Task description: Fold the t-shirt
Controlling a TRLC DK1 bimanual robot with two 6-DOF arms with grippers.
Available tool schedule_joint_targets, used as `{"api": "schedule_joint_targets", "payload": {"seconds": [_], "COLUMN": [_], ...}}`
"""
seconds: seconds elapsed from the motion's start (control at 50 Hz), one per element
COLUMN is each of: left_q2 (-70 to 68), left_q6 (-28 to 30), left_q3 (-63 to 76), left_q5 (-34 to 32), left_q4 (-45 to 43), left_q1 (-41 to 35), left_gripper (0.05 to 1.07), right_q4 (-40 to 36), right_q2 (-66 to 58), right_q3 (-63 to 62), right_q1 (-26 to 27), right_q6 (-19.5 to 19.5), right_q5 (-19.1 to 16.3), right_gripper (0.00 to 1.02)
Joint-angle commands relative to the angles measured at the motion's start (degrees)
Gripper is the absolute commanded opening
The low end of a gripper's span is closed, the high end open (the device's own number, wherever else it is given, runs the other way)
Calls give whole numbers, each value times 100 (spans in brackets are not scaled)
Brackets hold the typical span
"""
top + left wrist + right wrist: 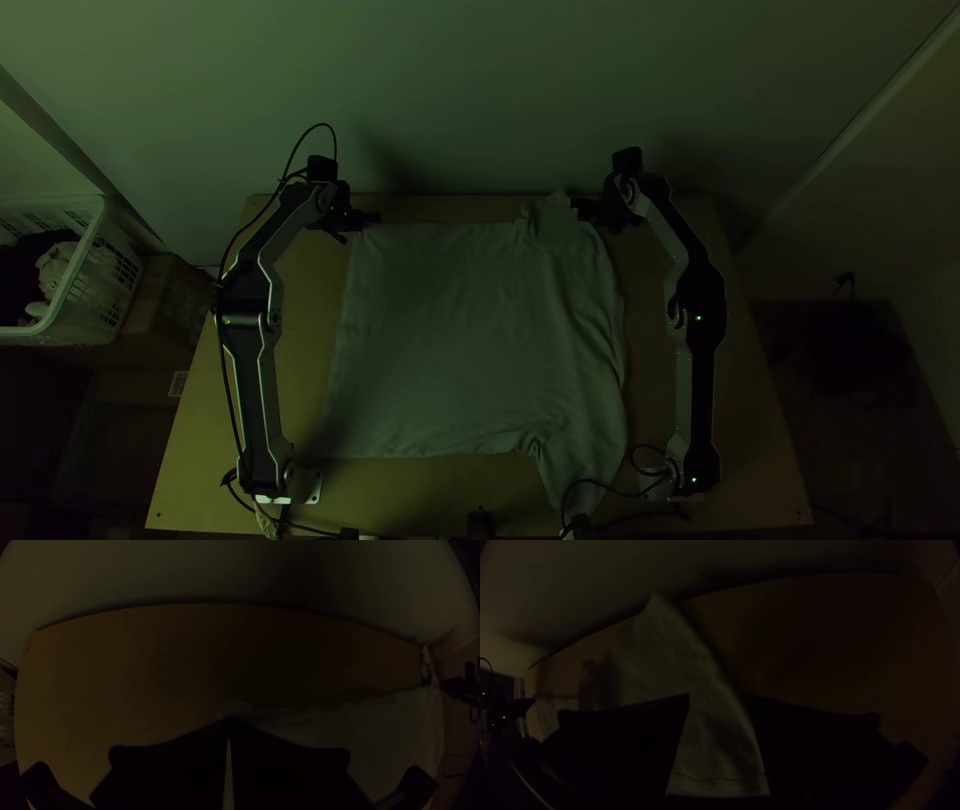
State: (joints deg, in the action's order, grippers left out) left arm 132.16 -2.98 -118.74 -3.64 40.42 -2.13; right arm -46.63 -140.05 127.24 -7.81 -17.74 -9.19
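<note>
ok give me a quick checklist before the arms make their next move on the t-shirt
1. Left gripper at the t-shirt's far left corner in the top view: ok
2. Cloth firmly pinched in the left gripper: cannot tell
3. Right gripper closed on the far sleeve: not ok, its fingers stand apart with the sleeve between them
4. T-shirt spread without wrinkles: not ok, creases run down the side towards the right arm
5. Near sleeve clear of cables: not ok, a cable crosses it in the top view
</note>
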Motion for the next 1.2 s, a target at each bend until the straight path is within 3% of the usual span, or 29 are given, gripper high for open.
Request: {"api": "schedule_joint_targets", "payload": {"seconds": [0.0,0.14,0.2,0.32,1.18], "left_q2": [-138,-173,-190,-234,-480], "left_q6": [-88,-88,-88,-88,-167], "left_q3": [-132,-132,-132,-132,-62], "left_q5": [-84,-102,-102,-137,-155], "left_q4": [27,53,62,62,185], "left_q1": [64,72,72,81,459], "left_gripper": [8,8,8,8,8], "right_q4": [-100,-100,-100,-100,-382], "right_q2": [-260,-339,-365,-392,311], "right_q3": [117,134,143,152,249], "right_q1": [-36,-62,-71,-106,412], "right_q6": [33,69,157,341,367], "right_q5": [102,198,198,190,330], "right_gripper": [54,53,39,2,2]}}
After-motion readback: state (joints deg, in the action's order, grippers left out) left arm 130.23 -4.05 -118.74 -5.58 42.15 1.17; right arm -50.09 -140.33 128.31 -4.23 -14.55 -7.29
